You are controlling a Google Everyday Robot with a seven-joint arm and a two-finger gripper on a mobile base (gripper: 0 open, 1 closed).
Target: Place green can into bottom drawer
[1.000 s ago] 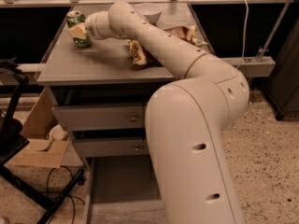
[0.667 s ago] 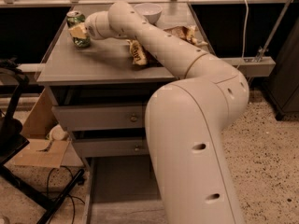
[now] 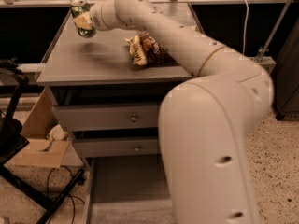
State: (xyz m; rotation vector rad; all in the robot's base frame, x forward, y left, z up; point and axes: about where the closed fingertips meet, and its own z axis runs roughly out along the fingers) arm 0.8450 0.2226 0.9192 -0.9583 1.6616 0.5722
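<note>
Your gripper (image 3: pixel 84 22), jaws clenched on green can (image 3: pixel 80 7), holds it off the desk (image 3: pixel 93 66), likely bound for open bottom drawer (image 3: pixel 126 190).

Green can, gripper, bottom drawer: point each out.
green can (image 3: pixel 79 8), camera view, upper body below the silver rim.
gripper (image 3: pixel 85 22), camera view, midway between fingertips, shut on the can over the cabinet top (image 3: pixel 107 64).
bottom drawer (image 3: pixel 124 188), camera view, bare grey floor of the open drawer.
</note>
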